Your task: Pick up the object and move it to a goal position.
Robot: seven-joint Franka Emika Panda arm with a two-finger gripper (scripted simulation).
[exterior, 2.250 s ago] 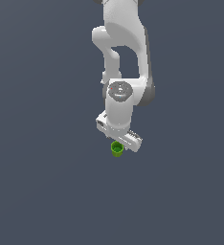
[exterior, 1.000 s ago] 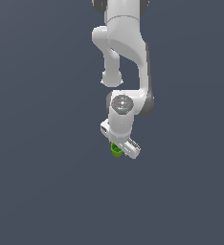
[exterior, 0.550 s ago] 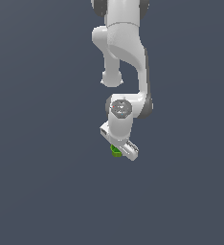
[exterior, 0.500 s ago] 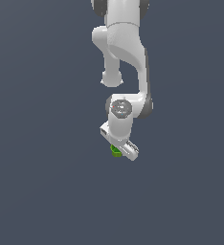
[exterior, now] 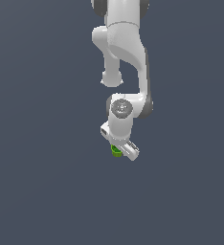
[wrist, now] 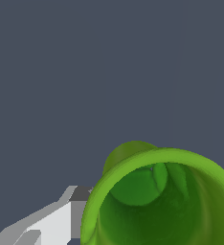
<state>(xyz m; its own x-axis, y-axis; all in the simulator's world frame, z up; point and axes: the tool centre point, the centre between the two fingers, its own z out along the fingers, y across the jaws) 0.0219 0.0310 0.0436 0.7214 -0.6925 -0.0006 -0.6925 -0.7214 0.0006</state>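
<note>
The object, a tiny bright green cup, sits under the white gripper in the exterior view, mostly covered by it. In the wrist view the cup fills the near field, hollow top facing the camera, darker green inside. One white finger with a dark pad lies against the cup's outer wall. The cup hides the other finger. The gripper stands around the cup and looks shut on it.
The white Panda arm comes down from the top of the exterior view. Around the cup I see only a plain dark grey floor. No goal marker shows.
The gripper came down over the cup since 2.2 s ago, hiding most of it. Over the last second the arm has barely moved.
</note>
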